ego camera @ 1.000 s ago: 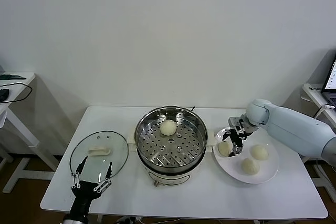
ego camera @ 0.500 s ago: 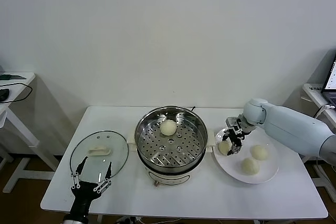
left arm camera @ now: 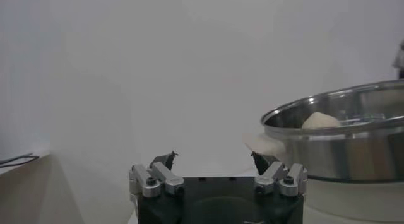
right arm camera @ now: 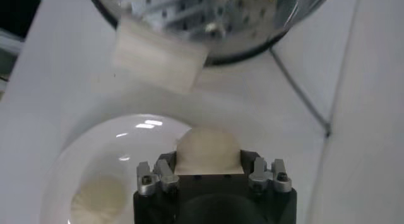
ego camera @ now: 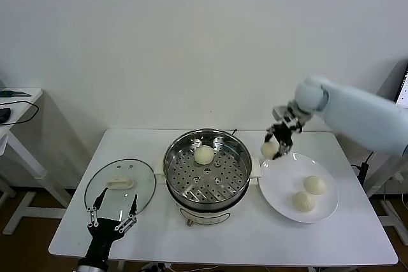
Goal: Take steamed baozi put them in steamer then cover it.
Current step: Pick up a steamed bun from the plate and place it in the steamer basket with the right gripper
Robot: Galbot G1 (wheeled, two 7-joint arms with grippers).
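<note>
My right gripper (ego camera: 274, 146) is shut on a cream baozi (ego camera: 269, 149), held in the air above the white plate's (ego camera: 280, 199) left rim, just right of the steamer (ego camera: 208, 165). The right wrist view shows that baozi (right arm camera: 207, 150) clamped between the fingers, with the plate (right arm camera: 69, 162) and steamer (right arm camera: 208, 20) below. One baozi (ego camera: 204, 154) lies on the steamer's perforated tray at the back. Two more baozi (ego camera: 314, 185) (ego camera: 303, 201) rest on the plate. My left gripper (ego camera: 112, 212) is parked open at the table's front left, over the glass lid's near edge.
The clear glass lid (ego camera: 120, 187) with a cream handle lies flat left of the steamer. The steamer's white side handle (right arm camera: 161, 52) juts toward the plate. A side table (ego camera: 16, 103) stands far left. A cord (right arm camera: 300, 93) runs behind the steamer.
My right gripper closed on the leftmost baozi of the plate and lifted it up and slightly left, off the plate. The left arm has not moved.
</note>
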